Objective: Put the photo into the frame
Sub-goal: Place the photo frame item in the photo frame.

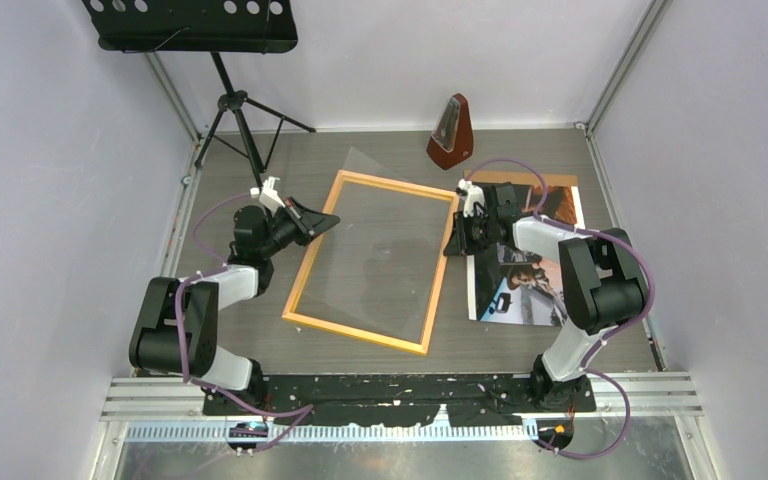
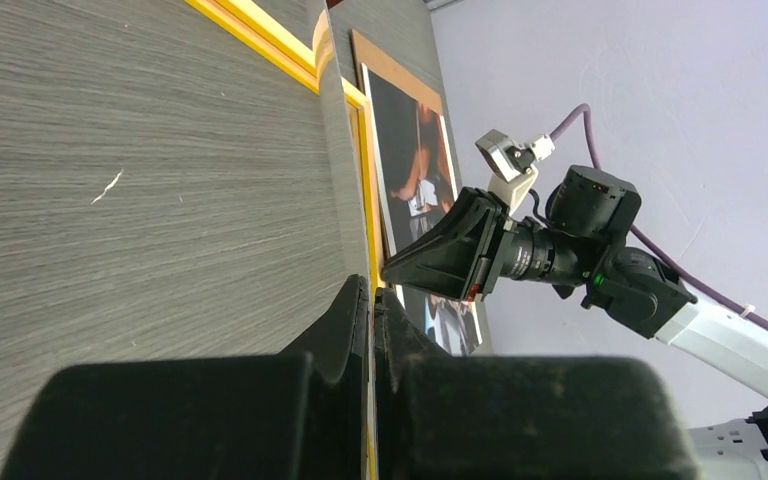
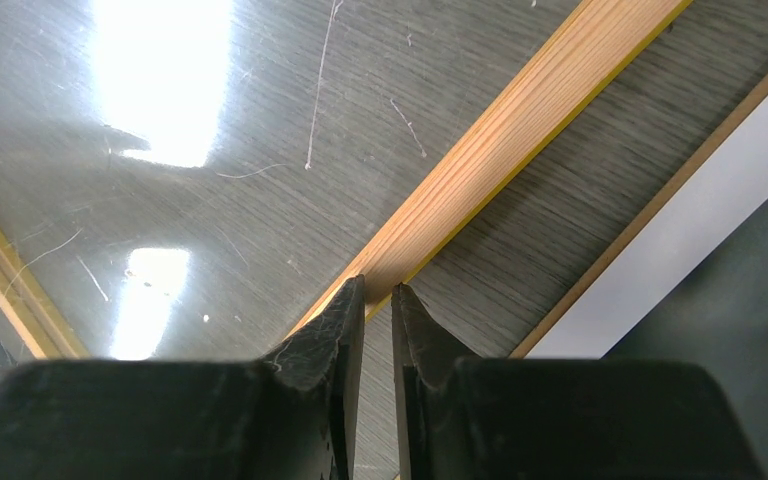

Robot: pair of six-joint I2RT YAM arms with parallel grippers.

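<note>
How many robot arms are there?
2. The left arm reaches to the frame's left side, holding a clear sheet; the right arm reaches to its right side, over the photo.

The frame (image 1: 355, 334) lies on the table (image 1: 380, 150), the photo (image 1: 525, 282) just beside it.

Overhead, I get bright, even light, and only soft, faint shadows fall on the table (image 1: 290, 345). My right wrist view has two hard white glare patches on the clear pane (image 3: 160, 100), scratches lit up. Up close, the left claw (image 2: 372, 290) and right claw (image 3: 378, 290) blur into black.
</note>
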